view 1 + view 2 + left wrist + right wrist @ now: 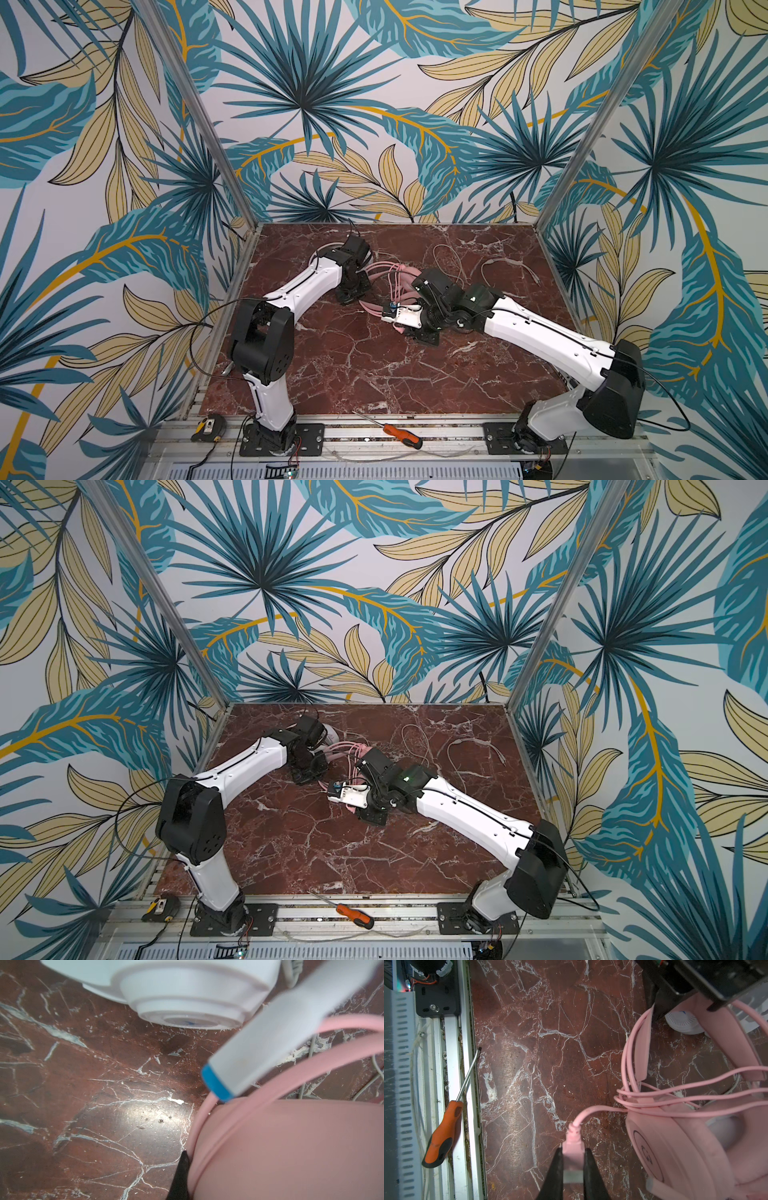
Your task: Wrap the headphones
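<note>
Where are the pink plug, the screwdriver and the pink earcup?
pink plug [572, 1148], right wrist view, on its wide body.
screwdriver [444, 1124], right wrist view, on the orange handle.
pink earcup [648, 1155], right wrist view, on the round outer face.

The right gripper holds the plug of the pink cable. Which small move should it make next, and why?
Probably carry the pink plug once more around the headband, then tuck it. The right gripper is shut on the plug, the left gripper clamps the headband, and the pink cable already loops around it several times, with only a short loose end left.
</note>
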`<state>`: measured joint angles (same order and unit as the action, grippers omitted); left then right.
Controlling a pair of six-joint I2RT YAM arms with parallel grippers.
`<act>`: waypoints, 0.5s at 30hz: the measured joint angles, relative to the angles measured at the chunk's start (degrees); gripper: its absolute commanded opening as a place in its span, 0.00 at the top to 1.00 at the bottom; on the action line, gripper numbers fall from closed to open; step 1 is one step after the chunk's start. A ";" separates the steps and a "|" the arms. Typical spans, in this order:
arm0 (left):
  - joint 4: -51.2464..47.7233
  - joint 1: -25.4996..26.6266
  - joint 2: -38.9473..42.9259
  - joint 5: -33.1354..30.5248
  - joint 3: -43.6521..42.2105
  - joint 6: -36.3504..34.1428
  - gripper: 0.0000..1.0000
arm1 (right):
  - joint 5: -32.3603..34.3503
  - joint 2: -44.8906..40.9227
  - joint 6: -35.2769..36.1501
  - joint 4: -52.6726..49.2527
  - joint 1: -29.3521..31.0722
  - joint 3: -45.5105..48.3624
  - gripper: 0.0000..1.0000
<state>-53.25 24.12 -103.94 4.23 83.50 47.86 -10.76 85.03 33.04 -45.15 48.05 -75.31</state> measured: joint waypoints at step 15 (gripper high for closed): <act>-0.39 1.42 -1.14 1.86 0.02 -7.17 1.00 | 0.46 4.72 1.01 3.45 0.07 -3.76 1.00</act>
<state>-53.65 25.54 -105.08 6.09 83.53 40.69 -10.31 89.76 34.04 -41.69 48.12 -79.07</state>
